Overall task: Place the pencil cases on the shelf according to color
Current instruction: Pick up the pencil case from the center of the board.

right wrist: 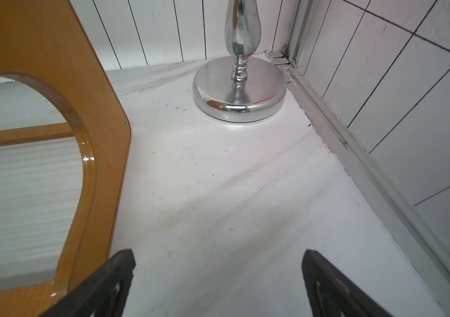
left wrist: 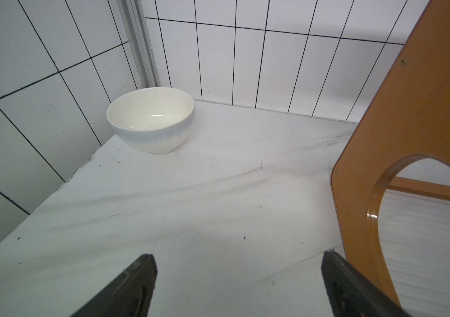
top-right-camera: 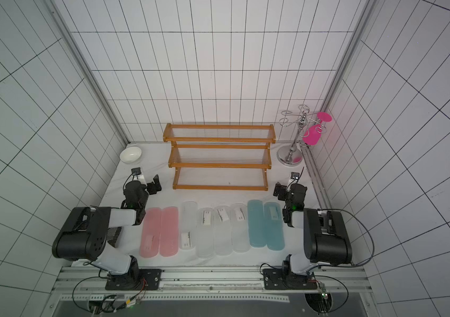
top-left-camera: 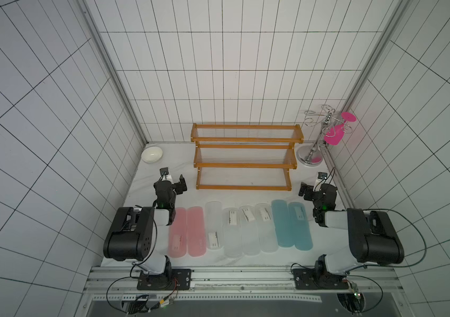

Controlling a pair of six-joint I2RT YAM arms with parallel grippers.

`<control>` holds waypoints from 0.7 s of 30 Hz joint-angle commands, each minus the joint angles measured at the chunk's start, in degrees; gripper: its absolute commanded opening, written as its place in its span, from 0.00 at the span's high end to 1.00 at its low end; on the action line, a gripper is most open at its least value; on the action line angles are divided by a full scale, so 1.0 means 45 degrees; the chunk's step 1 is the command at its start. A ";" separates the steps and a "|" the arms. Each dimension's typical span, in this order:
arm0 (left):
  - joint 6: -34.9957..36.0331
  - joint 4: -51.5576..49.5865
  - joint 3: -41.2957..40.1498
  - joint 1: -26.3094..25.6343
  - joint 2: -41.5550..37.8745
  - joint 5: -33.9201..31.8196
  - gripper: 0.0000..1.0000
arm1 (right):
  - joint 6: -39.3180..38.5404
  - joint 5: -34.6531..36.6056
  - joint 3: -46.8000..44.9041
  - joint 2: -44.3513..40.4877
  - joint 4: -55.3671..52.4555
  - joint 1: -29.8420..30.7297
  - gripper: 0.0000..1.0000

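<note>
- Dark packet (top-right-camera: 114,234): lies at the left edge of the tabletop (top-left-camera: 245,197), partly hidden under the left arm.
- White bowl (top-left-camera: 151,154): stands upright in the far left corner, well apart from the cases.
- Left gripper (left wrist: 239,256): jaws are spread wide with nothing between them. It is over bare tabletop just beside the shelf's left end panel and faces the bowl.
- Pink pencil cases (top-left-camera: 177,233) (top-left-camera: 196,232): two lie flat side by side at the left end of the row. The left one carries a white label toward its near end.
- Clear pencil cases (top-left-camera: 214,225) (top-left-camera: 232,233) (top-left-camera: 248,230) (top-left-camera: 266,227): four lie flat in mid-row, each with a white label. The leftmost sits slightly farther back.
- Shelf (top-left-camera: 245,165): three stepped tiers stand at rear centre. All eight cases lie on the tabletop in front of it.
- Teal pencil cases (top-left-camera: 281,223) (top-left-camera: 300,227): two lie side by side at the right end of the row. The right one is labelled toward its far end and lies just beside the right arm.
- Right gripper (right wrist: 218,255): jaws are spread wide and hold nothing. It is over bare tabletop between the shelf's right end panel and the stand's base.
- Chrome stand (top-left-camera: 310,157): stands in the far right corner, with a pink goblet (top-left-camera: 333,135) hanging from it.
</note>
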 commanded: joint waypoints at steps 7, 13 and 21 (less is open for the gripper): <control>-0.0038 -0.0155 0.0116 0.0047 -0.0155 0.0042 0.02 | -0.0088 -0.0089 0.0479 0.0130 -0.0046 -0.0145 0.01; -0.0043 -0.0169 0.0126 0.0043 -0.0147 0.0062 0.02 | -0.0087 -0.0089 0.0479 0.0127 -0.0046 -0.0139 0.01; -0.0055 -0.0097 0.0094 0.0066 -0.0195 0.0123 0.02 | -0.0087 -0.0089 0.0481 0.0123 -0.0046 -0.0129 0.01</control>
